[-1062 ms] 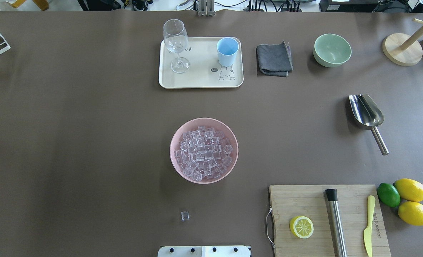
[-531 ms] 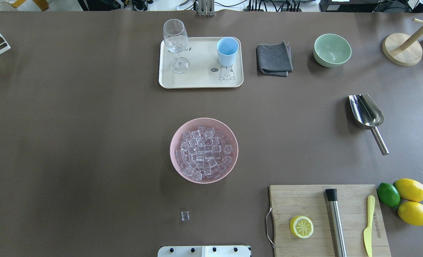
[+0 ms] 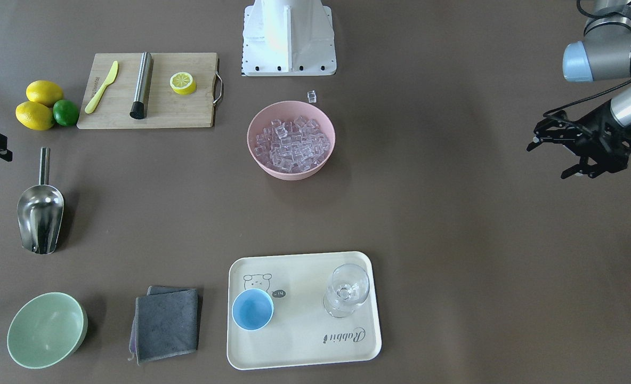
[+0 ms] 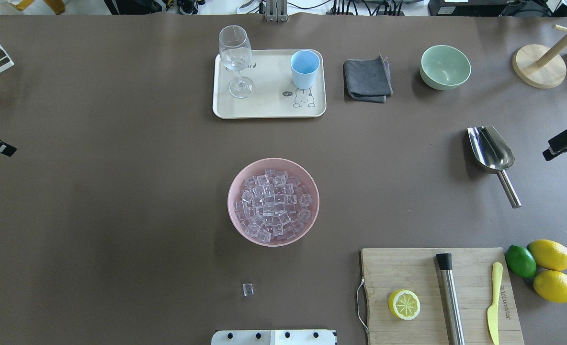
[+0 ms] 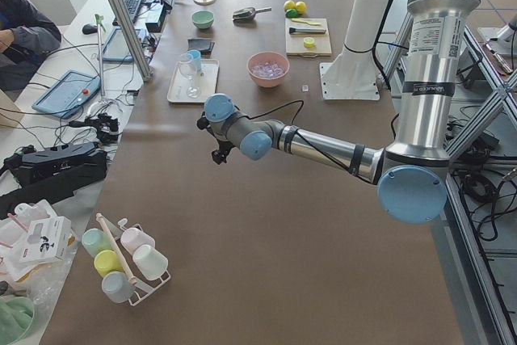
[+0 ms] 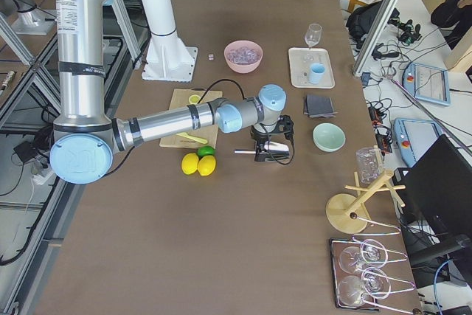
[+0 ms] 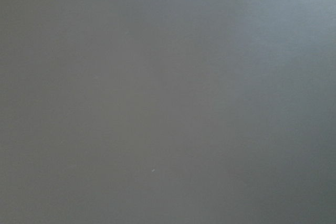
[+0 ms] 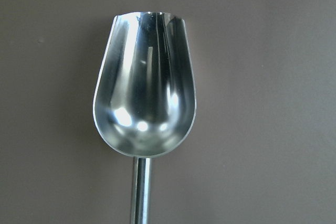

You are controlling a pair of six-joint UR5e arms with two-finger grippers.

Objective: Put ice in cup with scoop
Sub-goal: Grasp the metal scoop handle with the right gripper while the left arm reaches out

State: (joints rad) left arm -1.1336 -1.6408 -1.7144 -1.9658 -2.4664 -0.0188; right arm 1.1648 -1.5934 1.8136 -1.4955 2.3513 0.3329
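- Front-facing: the left end effector (image 3: 547,160) hovers, fingers apart, at the worktop's (image 3: 454,224) 3 o'clock edge. The scoop (image 3: 39,213) lies at 9 o'clock from the ice (image 3: 291,143) in the pink bowl (image 3: 291,173), and the cup (image 3: 252,309) stands on the tray (image 3: 305,341) at 6 o'clock.
- Overhead: the right end effector (image 4: 563,143) shows at 3 o'clock of the scoop (image 4: 490,149); whether its fingers are apart cannot be told.
- Right wrist: the scoop's (image 8: 144,93) handle points to 6 o'clock.

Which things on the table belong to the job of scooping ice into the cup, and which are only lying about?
For the job: scoop; ice in the pink bowl; light-blue cup on the tray.

Lying about: wine glass; grey cloth; green bowl; cutting board with lemon half, steel cylinder and yellow knife; two lemons; lime.
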